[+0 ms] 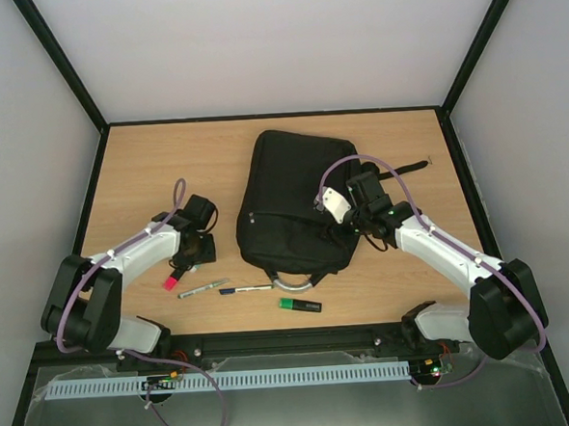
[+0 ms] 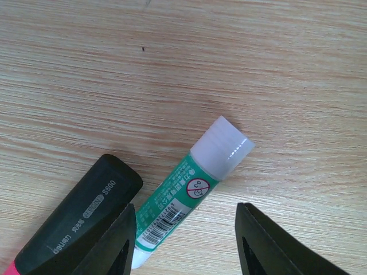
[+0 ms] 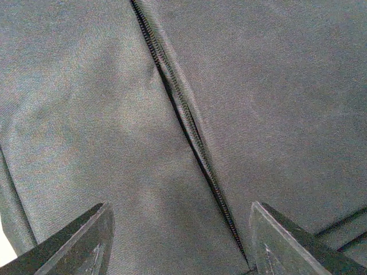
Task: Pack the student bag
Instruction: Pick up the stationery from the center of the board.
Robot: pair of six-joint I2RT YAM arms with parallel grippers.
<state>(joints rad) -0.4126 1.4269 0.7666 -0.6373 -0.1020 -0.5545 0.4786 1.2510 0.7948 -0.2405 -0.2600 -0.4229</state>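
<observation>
So far, almost nothing of the packing is done, as I judge it. The student bag point(image 1: 288, 198) lies flat in the middle of the surface point(image 1: 165, 162). The zip point(image 3: 183, 126) under your right claw point(image 3: 180, 209) looks shut, though that view is too near to be sure of its whole length. The right claw stands wide just over the fabric and holds nothing.

Your left claw point(image 2: 183, 229), left of the bag in the top view, is about half wide with the glue stick point(image 2: 195, 186) between its fingers. It does not grip it yet, as a gap shows at the right finger. A black and pink highlighter point(image 2: 86, 217) lies just beside the glue.

Lower in the top view, a pale pen point(image 1: 203, 288), a dark pen point(image 1: 246, 289) and a green marker point(image 1: 300, 305) lie outside the bag too. You have all of these left to put in, and probably the bag to open first.
</observation>
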